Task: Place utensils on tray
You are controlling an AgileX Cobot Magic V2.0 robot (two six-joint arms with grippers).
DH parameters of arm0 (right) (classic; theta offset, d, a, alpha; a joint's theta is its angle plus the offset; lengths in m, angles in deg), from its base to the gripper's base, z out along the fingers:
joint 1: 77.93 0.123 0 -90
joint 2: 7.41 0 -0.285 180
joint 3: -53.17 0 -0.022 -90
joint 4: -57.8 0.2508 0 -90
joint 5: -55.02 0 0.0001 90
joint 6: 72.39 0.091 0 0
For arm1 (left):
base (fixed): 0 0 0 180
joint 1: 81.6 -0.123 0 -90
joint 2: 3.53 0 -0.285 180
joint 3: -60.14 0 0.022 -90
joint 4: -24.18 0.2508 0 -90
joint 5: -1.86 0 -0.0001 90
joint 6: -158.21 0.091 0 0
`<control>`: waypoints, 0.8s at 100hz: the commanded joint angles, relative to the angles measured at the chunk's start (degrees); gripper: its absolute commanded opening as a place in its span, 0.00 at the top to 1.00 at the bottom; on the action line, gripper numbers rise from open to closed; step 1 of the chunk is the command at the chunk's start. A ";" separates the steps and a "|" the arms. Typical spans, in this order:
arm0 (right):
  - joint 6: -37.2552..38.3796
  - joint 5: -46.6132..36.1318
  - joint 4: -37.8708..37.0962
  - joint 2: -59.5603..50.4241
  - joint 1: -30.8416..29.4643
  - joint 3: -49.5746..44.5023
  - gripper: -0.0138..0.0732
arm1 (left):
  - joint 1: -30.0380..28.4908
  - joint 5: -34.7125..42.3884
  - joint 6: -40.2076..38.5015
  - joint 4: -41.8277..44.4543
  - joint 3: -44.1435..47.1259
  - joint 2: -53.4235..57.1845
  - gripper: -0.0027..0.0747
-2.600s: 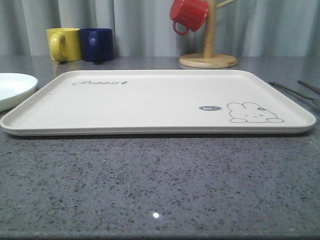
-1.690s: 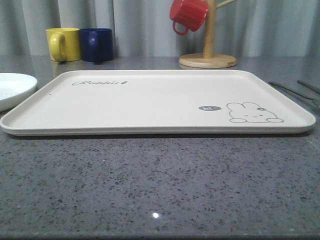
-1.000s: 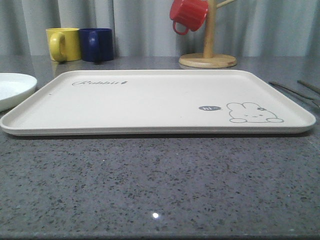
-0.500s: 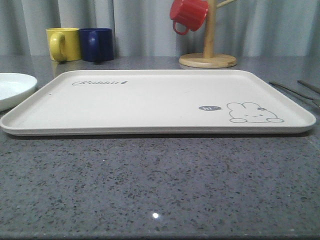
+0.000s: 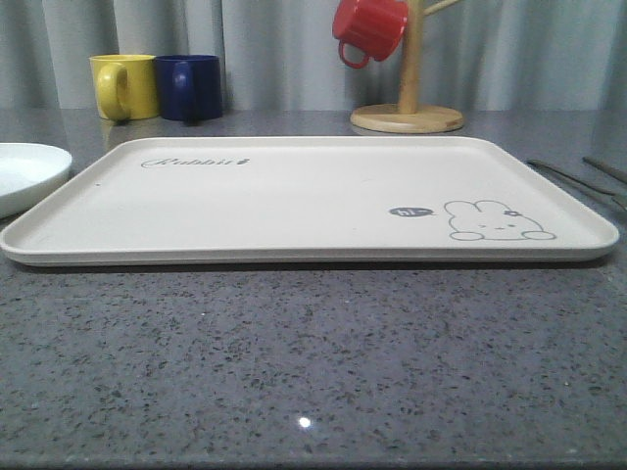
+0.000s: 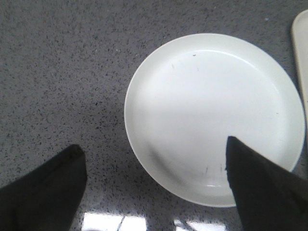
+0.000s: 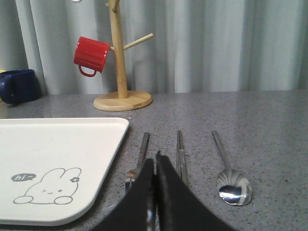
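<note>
The cream tray (image 5: 294, 196) with the rabbit drawing lies flat in the middle of the table, nothing on it. To its right the utensils lie side by side on the grey counter: a fork (image 7: 143, 148), a pair of flat sticks (image 7: 180, 150) and a spoon (image 7: 233, 188). Their handles show as thin lines (image 5: 578, 179) at the right edge of the front view. My right gripper (image 7: 155, 161) hovers low between the fork and the sticks, its fingers pressed together. My left gripper (image 6: 153, 144) hangs open above the edge of a white plate (image 6: 211, 106), with nothing between its fingers.
The white plate (image 5: 24, 171) sits just left of the tray (image 7: 57, 144). At the back stand a yellow mug (image 5: 125, 86), a blue mug (image 5: 191, 86) and a wooden mug tree (image 5: 407, 108) holding a red mug (image 5: 367, 29). A curtain closes off the rear.
</note>
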 commanded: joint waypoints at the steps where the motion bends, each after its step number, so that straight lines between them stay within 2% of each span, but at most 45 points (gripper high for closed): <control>1: -0.12 -4.99 -0.08 -1.13 -0.25 -0.13 0.92 | -1.73 1.45 1.39 -1.64 -3.98 -3.55 0.24; 33: -0.12 -4.99 -0.08 -1.13 -0.25 -0.13 0.92 | -3.58 0.29 3.86 -2.59 -7.98 -15.15 0.24; 80: -0.12 -4.99 -0.08 -1.13 -0.25 -0.13 0.92 | -3.58 0.29 4.67 -2.59 -7.98 -23.21 0.24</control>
